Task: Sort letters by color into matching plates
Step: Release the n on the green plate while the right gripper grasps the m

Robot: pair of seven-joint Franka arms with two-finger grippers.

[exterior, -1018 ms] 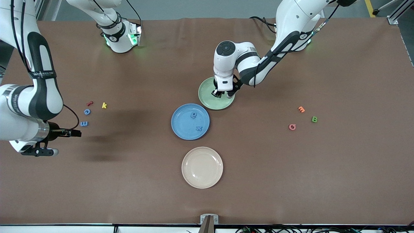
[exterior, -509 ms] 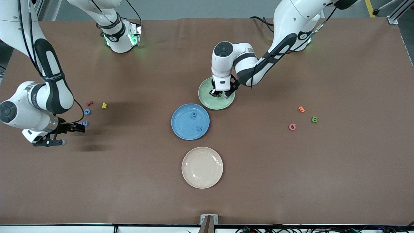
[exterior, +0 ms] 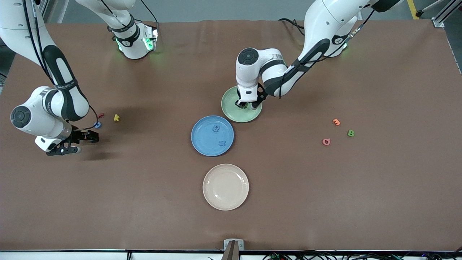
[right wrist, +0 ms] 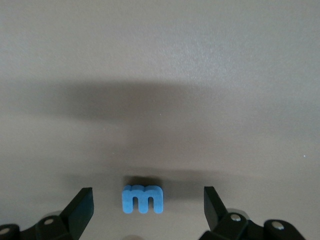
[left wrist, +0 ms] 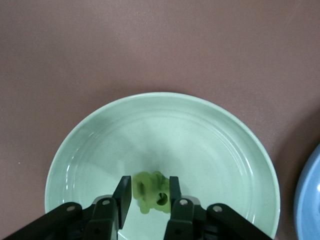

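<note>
Both arms lower than a second ago.
Left gripper (left wrist: 148, 194) jaws barely parted around green letter (left wrist: 151, 192) in green plate (left wrist: 210, 135); right gripper (right wrist: 147, 209) jaws wide, now straddling blue m (right wrist: 142, 198).

In the front view the left gripper (exterior: 247, 105) covers the green letter (left wrist: 152, 191) between its fingers, and which letter it is cannot be told. The right gripper (exterior: 86, 136) hides the blue m (right wrist: 143, 199) below it. The blue plate (left wrist: 311, 195) is cut off at the left wrist view's edge.
</note>
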